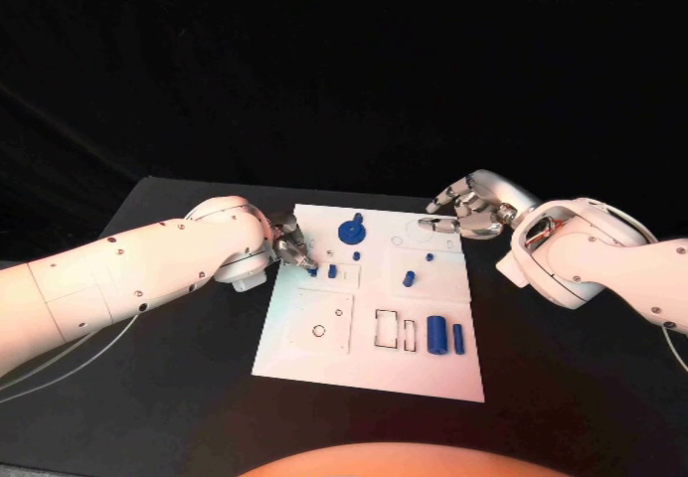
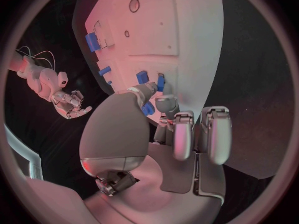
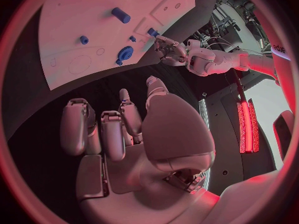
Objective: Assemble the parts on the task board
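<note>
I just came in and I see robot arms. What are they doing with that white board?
The robot is putting small blue parts together on the white board. Its left hand is down at the board's left edge, fingers on a small blue part there. Its right hand hangs near the board's far right corner, fingers apart, holding nothing. Other blue parts are on the board, such as a round one and two long ones.

Place: a robotics lab.
Evidence: black bench point(image 1: 172, 397) against a black backdrop point(image 1: 344, 79), carrying a white task board point(image 1: 323, 353).
</note>
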Robot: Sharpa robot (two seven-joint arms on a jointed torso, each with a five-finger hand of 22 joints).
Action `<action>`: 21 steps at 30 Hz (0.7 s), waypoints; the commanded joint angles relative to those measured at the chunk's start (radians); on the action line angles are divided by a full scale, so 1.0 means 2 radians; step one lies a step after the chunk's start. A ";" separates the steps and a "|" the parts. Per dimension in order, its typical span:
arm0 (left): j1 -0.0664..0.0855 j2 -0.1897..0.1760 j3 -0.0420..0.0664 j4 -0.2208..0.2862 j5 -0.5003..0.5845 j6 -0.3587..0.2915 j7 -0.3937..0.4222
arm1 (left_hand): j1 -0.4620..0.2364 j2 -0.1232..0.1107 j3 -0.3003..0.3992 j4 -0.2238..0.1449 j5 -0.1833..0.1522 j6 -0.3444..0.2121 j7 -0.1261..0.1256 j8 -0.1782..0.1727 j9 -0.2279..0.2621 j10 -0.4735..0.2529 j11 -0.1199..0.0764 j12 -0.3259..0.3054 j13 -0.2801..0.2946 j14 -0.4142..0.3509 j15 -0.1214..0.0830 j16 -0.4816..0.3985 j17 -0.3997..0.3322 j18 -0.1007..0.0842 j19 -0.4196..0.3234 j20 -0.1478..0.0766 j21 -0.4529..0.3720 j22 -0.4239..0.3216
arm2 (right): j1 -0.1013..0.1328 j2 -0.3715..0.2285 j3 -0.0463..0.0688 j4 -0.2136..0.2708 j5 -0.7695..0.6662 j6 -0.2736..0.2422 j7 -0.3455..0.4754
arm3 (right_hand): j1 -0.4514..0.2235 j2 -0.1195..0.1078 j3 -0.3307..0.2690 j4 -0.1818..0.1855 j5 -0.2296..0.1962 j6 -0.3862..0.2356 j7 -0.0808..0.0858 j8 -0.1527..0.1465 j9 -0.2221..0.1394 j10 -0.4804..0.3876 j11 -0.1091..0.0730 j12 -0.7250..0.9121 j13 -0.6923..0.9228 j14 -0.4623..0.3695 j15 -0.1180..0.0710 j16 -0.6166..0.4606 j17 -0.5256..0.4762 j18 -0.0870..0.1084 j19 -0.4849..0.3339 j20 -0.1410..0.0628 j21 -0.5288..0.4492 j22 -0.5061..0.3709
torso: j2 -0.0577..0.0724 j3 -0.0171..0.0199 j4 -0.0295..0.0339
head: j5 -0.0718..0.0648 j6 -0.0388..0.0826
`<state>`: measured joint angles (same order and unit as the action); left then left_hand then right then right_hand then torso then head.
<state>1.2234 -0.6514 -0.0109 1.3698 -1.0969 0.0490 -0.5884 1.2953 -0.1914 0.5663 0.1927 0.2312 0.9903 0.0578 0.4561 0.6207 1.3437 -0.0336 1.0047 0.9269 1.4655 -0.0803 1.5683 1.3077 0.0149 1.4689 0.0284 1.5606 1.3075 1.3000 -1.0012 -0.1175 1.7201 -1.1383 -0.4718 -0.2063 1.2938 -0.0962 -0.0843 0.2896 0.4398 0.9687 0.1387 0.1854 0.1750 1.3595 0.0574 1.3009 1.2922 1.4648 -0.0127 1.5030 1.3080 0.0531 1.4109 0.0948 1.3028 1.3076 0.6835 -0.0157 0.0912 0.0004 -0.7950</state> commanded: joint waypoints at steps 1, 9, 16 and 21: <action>0.000 0.001 0.000 0.001 -0.004 0.018 -0.008 | 0.001 -0.003 0.057 -0.056 -0.001 0.012 -0.008 0.004 0.030 0.006 0.000 0.000 0.000 0.053 -0.003 0.001 0.132 -0.006 0.049 -0.004 0.003 0.128 | 0.000 0.000 0.000 0.001 -0.005 0.003 0.006 | -0.001 0.004 -0.004 0.000 0.002 -0.001 -0.003 0.002 0.000 0.001 -0.003 -0.002 -0.001 0.036 -0.003 -0.003 0.062 0.007 -0.002 -0.002 -0.002 0.034 | 0.000 -0.0001 -0.0002 | 0.001 0.000; 0.000 0.002 0.000 0.002 -0.004 0.026 -0.011 | 0.001 -0.003 0.057 -0.056 -0.001 0.012 -0.008 0.004 0.030 0.006 0.000 0.000 0.000 0.053 -0.003 0.001 0.132 -0.006 0.049 -0.004 0.003 0.128 | 0.000 0.000 0.000 0.001 -0.005 0.003 0.006 | -0.001 0.004 -0.004 0.000 0.002 -0.001 -0.003 0.002 0.000 0.001 -0.003 -0.002 -0.001 0.036 -0.003 -0.003 0.062 0.007 -0.002 -0.002 -0.002 0.034 | 0.000 -0.0002 0.0003 | 0.002 0.002; -0.001 0.003 0.000 0.001 -0.003 0.028 -0.013 | 0.000 -0.003 0.058 -0.056 -0.001 0.013 -0.008 0.004 0.030 0.007 0.000 0.000 0.000 0.053 -0.003 0.001 0.132 -0.006 0.049 -0.004 0.003 0.128 | 0.000 0.000 0.000 0.002 -0.005 0.003 0.006 | -0.001 0.004 -0.004 0.000 0.002 -0.001 -0.003 0.002 0.000 0.001 -0.003 -0.002 -0.001 0.036 -0.003 -0.003 0.062 0.007 -0.002 -0.002 -0.002 0.034 | 0.000 -0.0001 0.0002 | 0.001 0.000; -0.001 0.004 0.000 0.001 0.000 0.030 -0.014 | -0.005 -0.004 0.058 -0.056 -0.001 0.014 -0.009 0.005 0.030 0.008 -0.001 0.000 -0.001 0.053 -0.003 0.001 0.132 -0.007 0.049 -0.004 0.003 0.128 | 0.000 -0.001 0.000 0.002 -0.005 0.003 0.006 | -0.001 0.004 -0.004 0.000 0.002 -0.001 -0.003 0.002 0.000 0.001 -0.003 -0.002 -0.001 0.036 -0.003 -0.003 0.062 0.007 -0.002 -0.002 -0.002 0.034 | 0.000 -0.0002 -0.0001 | 0.001 0.000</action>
<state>1.2245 -0.6474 -0.0096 1.3695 -1.1012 0.0772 -0.6060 1.2866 -0.1999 0.5774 0.1815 0.2282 0.9918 0.0564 0.4600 0.6211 1.3506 -0.0336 1.0048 0.9270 1.4655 -0.0802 1.5683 1.3075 0.0149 1.4653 0.0249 1.5605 1.3075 1.3002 -1.0023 -0.1175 1.7221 -1.1382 -0.4717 -0.2023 1.2938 -0.0962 -0.0842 0.2896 0.4397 0.9687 0.1387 0.1854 0.1750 1.3596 0.0573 1.3008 1.2921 1.4648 -0.0127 1.5030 1.3077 0.0531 1.4109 0.0948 1.3029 1.3074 0.6838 -0.0160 0.0913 0.0029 -0.7947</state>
